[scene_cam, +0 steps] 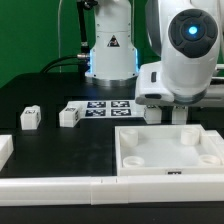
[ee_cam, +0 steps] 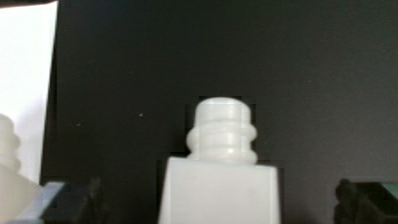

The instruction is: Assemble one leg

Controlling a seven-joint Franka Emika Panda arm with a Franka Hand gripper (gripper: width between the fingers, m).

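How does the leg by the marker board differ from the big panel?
The leg is a small block; the panel is far larger and flat, with a raised rim. The leg sits beside the marker board; the panel lies toward the exterior view's right. Both are white, on the black table.

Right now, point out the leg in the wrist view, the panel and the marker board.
leg [ee_cam: 222, 176], wrist view, its square body
panel [scene_cam: 170, 152], exterior view, its bare floor
marker board [scene_cam: 108, 107], exterior view, its tagged top face

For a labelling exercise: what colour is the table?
Table: black, clearest in the exterior view.
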